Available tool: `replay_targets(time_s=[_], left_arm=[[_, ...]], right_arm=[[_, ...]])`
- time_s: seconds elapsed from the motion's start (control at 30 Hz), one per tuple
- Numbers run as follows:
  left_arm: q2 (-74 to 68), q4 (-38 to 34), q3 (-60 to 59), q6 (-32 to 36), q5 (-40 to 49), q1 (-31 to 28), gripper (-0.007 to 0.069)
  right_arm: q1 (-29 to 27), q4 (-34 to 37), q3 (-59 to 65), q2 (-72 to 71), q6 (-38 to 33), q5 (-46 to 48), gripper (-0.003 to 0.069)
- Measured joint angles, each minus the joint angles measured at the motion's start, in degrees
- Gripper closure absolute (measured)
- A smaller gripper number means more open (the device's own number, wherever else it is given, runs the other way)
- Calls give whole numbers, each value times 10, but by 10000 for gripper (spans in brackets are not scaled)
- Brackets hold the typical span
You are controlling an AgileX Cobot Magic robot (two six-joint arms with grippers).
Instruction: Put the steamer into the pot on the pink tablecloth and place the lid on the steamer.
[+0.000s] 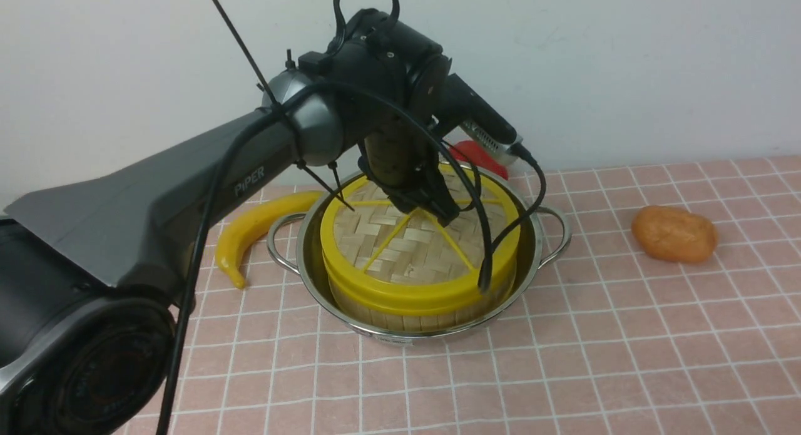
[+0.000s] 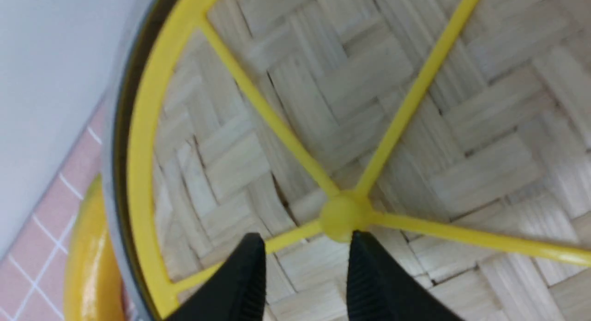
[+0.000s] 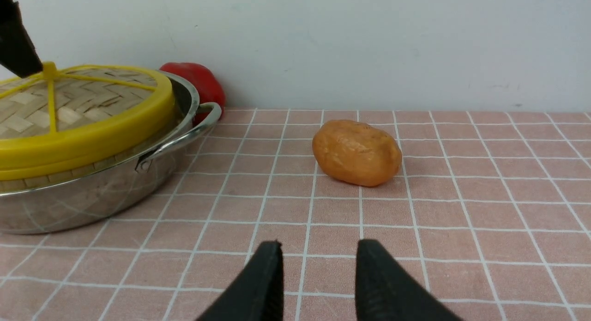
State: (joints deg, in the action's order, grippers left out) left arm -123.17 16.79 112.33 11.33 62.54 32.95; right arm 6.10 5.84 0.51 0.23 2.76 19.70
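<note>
The pot [image 1: 311, 269] is sitting at the middle of the pink tablecloth [image 1: 626, 335], its two looped handles pointing to nine and three o'clock. The steamer [image 1: 407, 319] is resting inside it, its bamboo wall showing just above the steel rim. The lid [image 1: 400, 253] is lying flat on top of the steamer, yellow rim on yellow rim, with the woven face and spokes facing up.

The left arm is reaching in from eight o'clock and bending down over the lid. The left gripper [image 2: 305, 241] is hanging released at the lid's centre. Its two black fingers are standing parted with weave and a yellow spoke showing between them. The round yellow hub [image 2: 342, 218] is sitting just past one fingertip (close enough that touch cannot be ruled out).

The right gripper [image 3: 318, 249] is hovering low over bare cloth, well out beyond the pot's three o'clock side. Its jaws are spread with nothing between them, and it is facing the wall.

A yellow banana [image 1: 250, 231] is lying at the pot's nine o'clock, close to that handle. A red object [image 1: 485, 156] is peeking out at one o'clock, half hidden behind the arm. An orange lump [image 1: 674, 233] is lying well apart at three o'clock.
</note>
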Motion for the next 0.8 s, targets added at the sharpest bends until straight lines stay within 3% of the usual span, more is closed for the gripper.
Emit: replay_targets(time_s=[0.3,0.5,0.57,0.8], left_arm=[[61,-3,0,-17,2,-1,408],[157,-3,0,-36,1,-1,618],[197,-3,0,-46,-3,-1,647],[264,0,0,-48,-17,-1,648]], right_arm=[[0,0,0,0,0,0,417],[0,0,0,0,0,0,417],[0,0,0,0,0,0,417],[0,0,0,0,0,0,417]])
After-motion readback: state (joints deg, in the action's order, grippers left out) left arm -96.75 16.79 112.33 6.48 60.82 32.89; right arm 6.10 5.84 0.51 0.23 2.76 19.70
